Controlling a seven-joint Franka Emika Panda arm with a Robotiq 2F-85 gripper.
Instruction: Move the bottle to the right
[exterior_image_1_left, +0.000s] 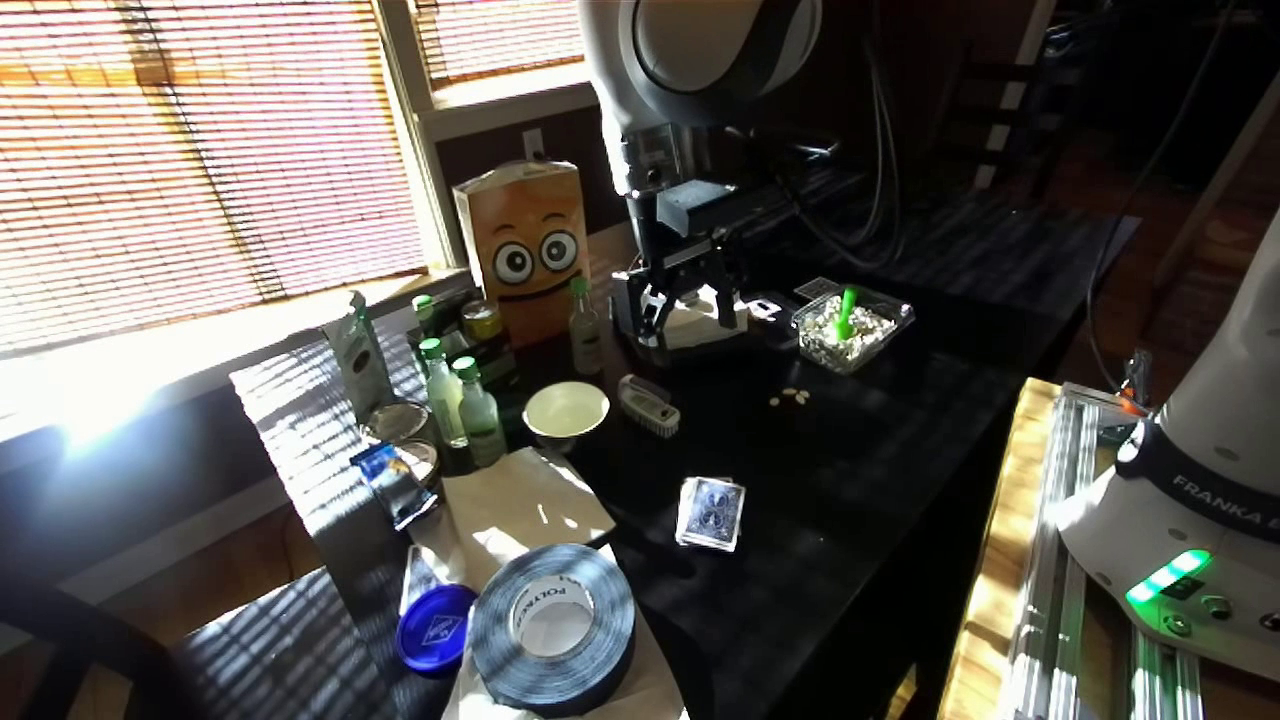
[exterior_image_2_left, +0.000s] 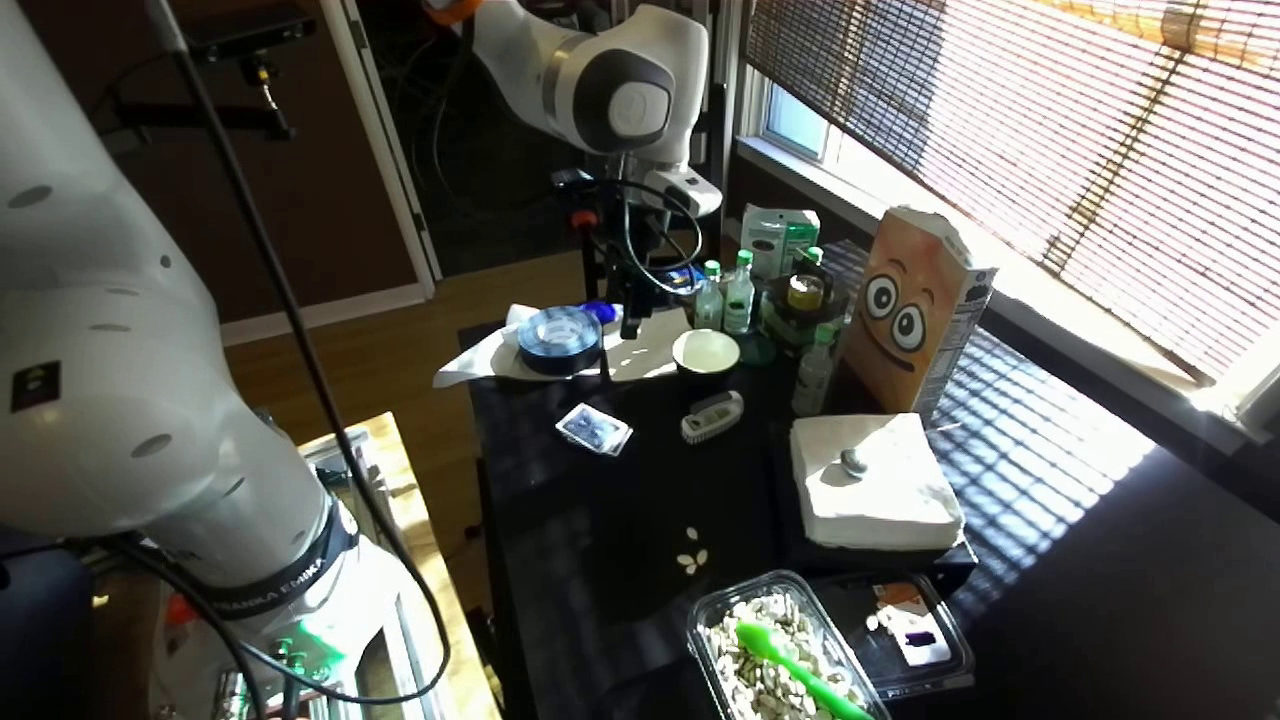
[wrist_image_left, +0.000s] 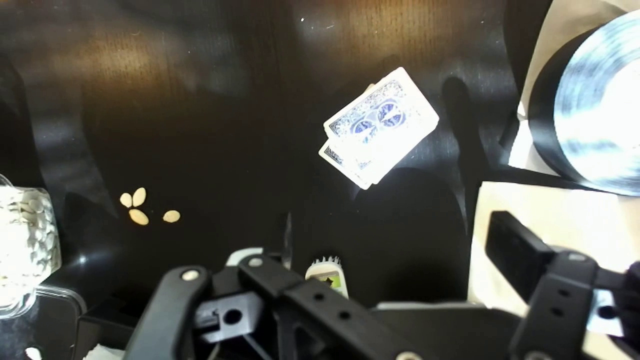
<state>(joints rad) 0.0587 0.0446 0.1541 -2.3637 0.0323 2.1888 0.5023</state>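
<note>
In an exterior view, a roll of tape (exterior_image_1_left: 612, 630) lies nearest on a dark surface (exterior_image_1_left: 800, 460). Beyond it is brown paper (exterior_image_1_left: 535, 490), with playing cards (exterior_image_1_left: 711, 514) to the right. Next, on the left, stand a pair of green-capped bottles (exterior_image_1_left: 483, 418); a pale bowl (exterior_image_1_left: 566, 405) is to their right, and a small brush (exterior_image_1_left: 648, 405) is just beside the bowl, on its right.

Past the bowl stands the slim bottle (exterior_image_1_left: 587, 335) to be moved. It is upright, its long axis vertical, green cap on top. Just beside it, on its left, rises a tall orange-brown box (exterior_image_1_left: 535, 240) printed with a cartoon face; whether the two touch cannot be told.

The tool (wrist_image_left: 395, 240) hangs in the air above the surface. The wrist view shows its jaws wide apart, nothing gripped; the slim bottle does not appear there. In both exterior views the slim bottle is nearer the window (exterior_image_1_left: 330, 180) than the tool is, and farther from the robot's base (exterior_image_1_left: 1180, 540): here, to the left. Because the tool is raised, which of them sits farther back is hard to judge.

The single arm (exterior_image_1_left: 690, 55) will probably need to shift left and descend around the upright bottle, avoiding the box.
</note>
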